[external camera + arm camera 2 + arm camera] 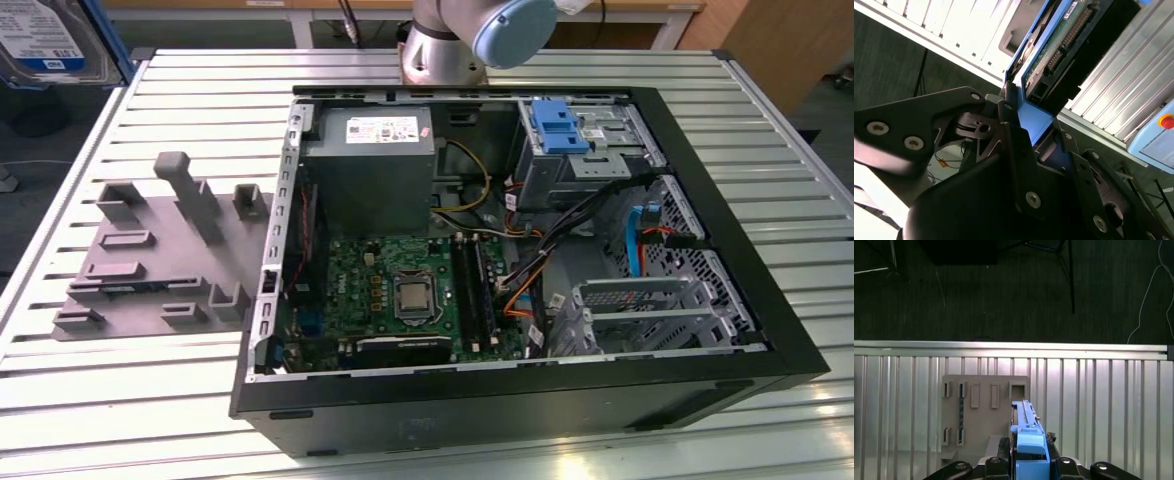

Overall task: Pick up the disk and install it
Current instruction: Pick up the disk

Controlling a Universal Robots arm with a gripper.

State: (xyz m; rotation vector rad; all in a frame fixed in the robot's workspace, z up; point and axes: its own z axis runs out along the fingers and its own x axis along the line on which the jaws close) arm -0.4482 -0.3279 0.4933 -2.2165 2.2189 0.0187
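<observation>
Since the disk (pixel 1025 425) is clamped edge-on in the gripper (pixel 1029 465) and held in the air over the bench (pixel 1104 415) near the grey holder (pixel 979 405), pick-up is judged done; installing is judged to call for rail alignment with a bay in the open computer case (pixel 534 400).

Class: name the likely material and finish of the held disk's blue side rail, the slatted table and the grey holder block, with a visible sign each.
Side rail of the disk: probably moulded plastic, matt blue, evenly coloured. Table: likely aluminium, satin silver; its ribbed slats catch bright glare. Holder block: perhaps plastic, flat matt grey without shine; the look leaves it open.
</observation>
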